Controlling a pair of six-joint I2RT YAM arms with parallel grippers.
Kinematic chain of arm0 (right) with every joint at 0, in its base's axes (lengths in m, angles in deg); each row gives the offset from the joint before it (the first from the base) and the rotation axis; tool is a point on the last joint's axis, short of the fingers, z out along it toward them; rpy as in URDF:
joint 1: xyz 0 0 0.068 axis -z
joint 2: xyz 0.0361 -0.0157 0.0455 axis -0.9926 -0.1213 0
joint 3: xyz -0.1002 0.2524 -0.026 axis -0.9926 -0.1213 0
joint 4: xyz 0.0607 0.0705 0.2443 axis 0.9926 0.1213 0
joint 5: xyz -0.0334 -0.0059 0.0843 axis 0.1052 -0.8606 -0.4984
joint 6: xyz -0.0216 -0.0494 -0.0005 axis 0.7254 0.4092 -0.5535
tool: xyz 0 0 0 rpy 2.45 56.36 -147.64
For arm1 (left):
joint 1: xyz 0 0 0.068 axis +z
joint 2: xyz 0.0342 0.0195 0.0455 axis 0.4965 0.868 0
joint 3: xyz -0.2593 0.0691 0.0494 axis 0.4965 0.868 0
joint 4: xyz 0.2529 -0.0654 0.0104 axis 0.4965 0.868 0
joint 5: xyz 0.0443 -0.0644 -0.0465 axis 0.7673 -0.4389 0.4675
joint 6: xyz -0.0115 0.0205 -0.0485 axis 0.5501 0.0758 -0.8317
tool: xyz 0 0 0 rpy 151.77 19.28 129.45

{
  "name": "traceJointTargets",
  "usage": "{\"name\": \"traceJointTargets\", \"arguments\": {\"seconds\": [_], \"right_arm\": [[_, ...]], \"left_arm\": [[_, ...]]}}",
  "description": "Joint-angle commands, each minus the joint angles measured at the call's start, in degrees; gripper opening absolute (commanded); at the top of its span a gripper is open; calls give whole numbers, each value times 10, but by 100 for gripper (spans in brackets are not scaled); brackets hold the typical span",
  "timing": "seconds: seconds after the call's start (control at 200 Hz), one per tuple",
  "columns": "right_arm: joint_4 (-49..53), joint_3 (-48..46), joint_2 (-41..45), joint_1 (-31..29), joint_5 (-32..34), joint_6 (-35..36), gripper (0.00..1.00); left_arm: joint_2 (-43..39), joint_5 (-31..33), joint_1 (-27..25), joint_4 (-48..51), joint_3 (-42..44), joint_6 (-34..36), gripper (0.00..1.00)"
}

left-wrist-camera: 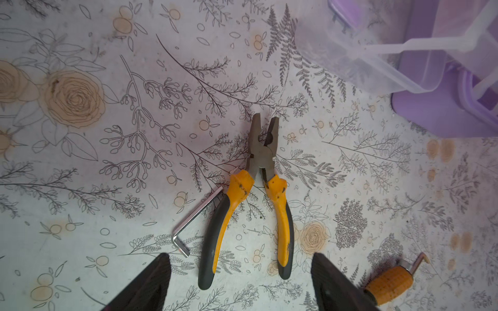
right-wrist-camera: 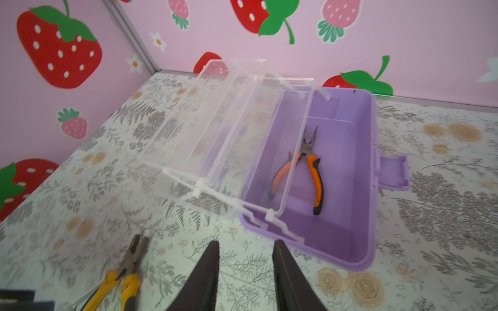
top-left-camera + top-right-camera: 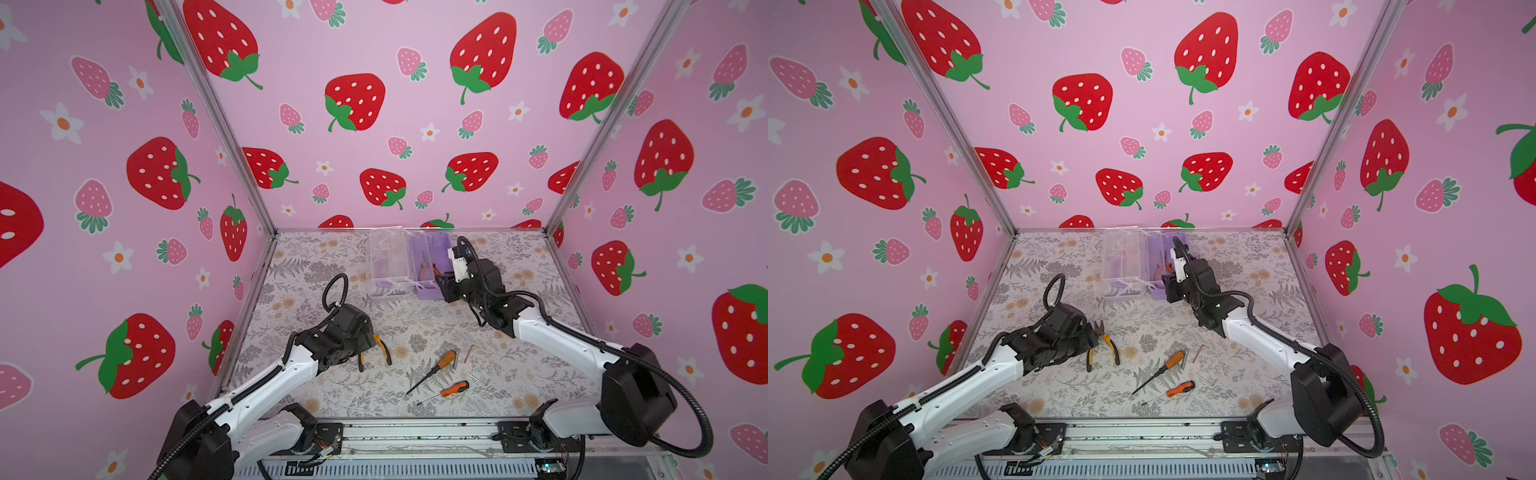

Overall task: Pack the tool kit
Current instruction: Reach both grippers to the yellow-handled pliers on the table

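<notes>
The tool kit's lilac box (image 3: 430, 286) stands open at the back of the table, its clear lid and trays (image 3: 390, 266) folded out to the left. Orange-handled pliers (image 2: 304, 172) lie inside it. Yellow-handled pliers (image 1: 253, 194) lie on the table, also seen in both top views (image 3: 380, 349) (image 3: 1104, 347). My left gripper (image 1: 241, 255) is open, its fingers standing apart on either side of the handle ends. Close to the box's near corner, my right gripper (image 2: 245, 242) is open and holds nothing. Two orange-handled screwdrivers (image 3: 434, 370) (image 3: 446, 390) lie towards the front.
A silver hex key (image 1: 194, 220) lies against the yellow pliers' handle. Two more small metal bits (image 3: 469, 353) (image 3: 478, 378) lie right of the screwdrivers. A screwdriver handle (image 1: 390, 285) sits beside my left gripper's finger. Pink strawberry walls close in three sides.
</notes>
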Motion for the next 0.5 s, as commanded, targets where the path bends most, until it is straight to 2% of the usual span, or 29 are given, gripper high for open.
{"name": "traceJointTargets", "arguments": {"seconds": [0.0,0.215,0.495], "right_arm": [[-10,-29,28,-37,14,17,38],[7,-77,42,-109,21,-9,45],[-21,-123,9,-197,53,-51,50]], "left_arm": [[7,32,-5,19,9,1,84],[41,26,-5,-3,7,19,85],[89,0,-3,-29,10,33,86]]}}
